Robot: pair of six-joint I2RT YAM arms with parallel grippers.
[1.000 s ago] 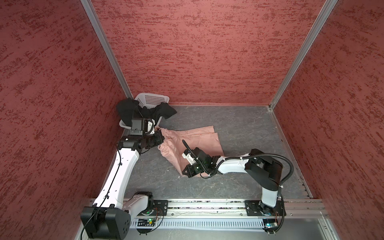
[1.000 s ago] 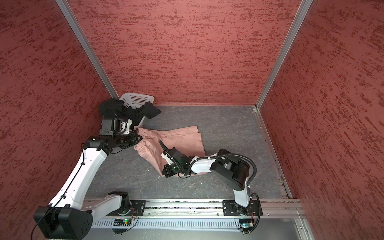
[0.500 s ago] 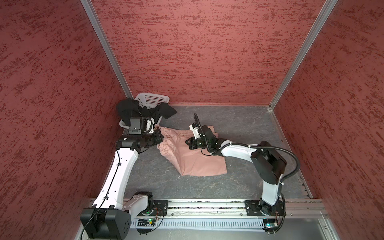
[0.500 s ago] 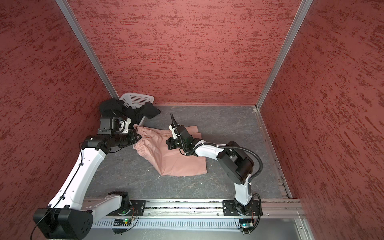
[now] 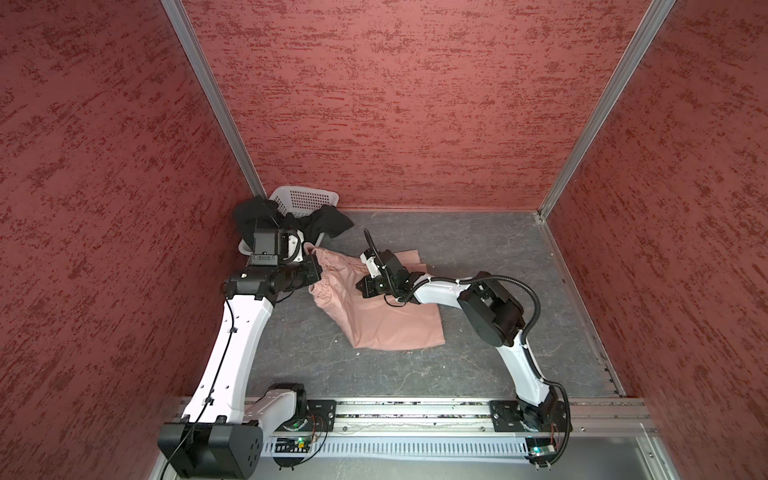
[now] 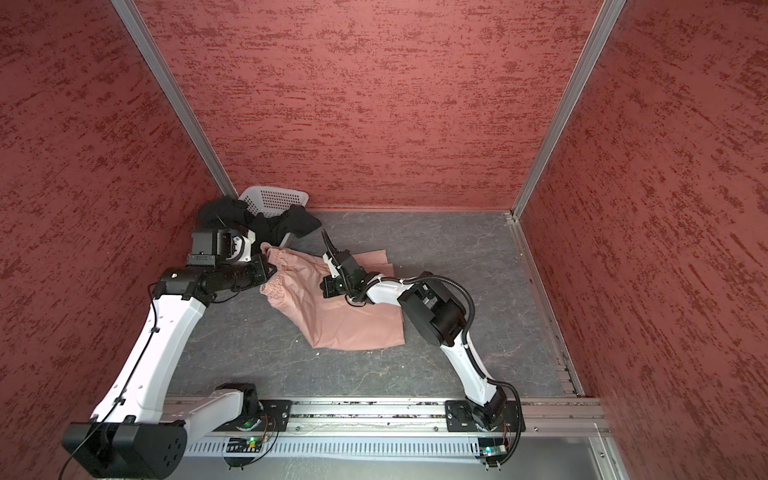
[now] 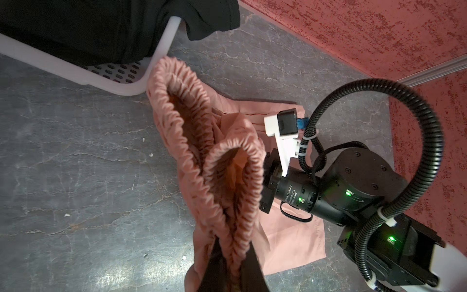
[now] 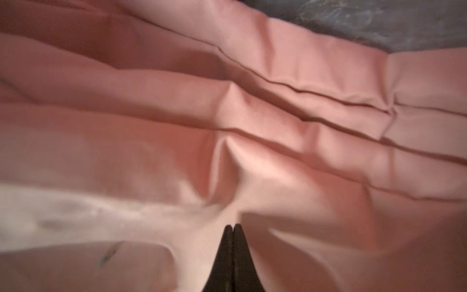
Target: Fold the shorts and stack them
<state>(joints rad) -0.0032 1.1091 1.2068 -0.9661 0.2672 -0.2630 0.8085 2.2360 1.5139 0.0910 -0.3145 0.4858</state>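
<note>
Pink shorts (image 5: 395,324) lie spread on the grey tabletop (image 5: 490,257), left of its middle, as your left end effector (image 7: 233,246) clamps the gathered waistband and holds it raised just beside the white basket (image 5: 307,198) in the far left corner. Black shorts (image 5: 330,220) hang over that basket's rim. Your right end effector (image 8: 233,228), jaws pressed tip to tip, sits low over the pink cloth near its middle; whether it pinches any fabric cannot be told.
</note>
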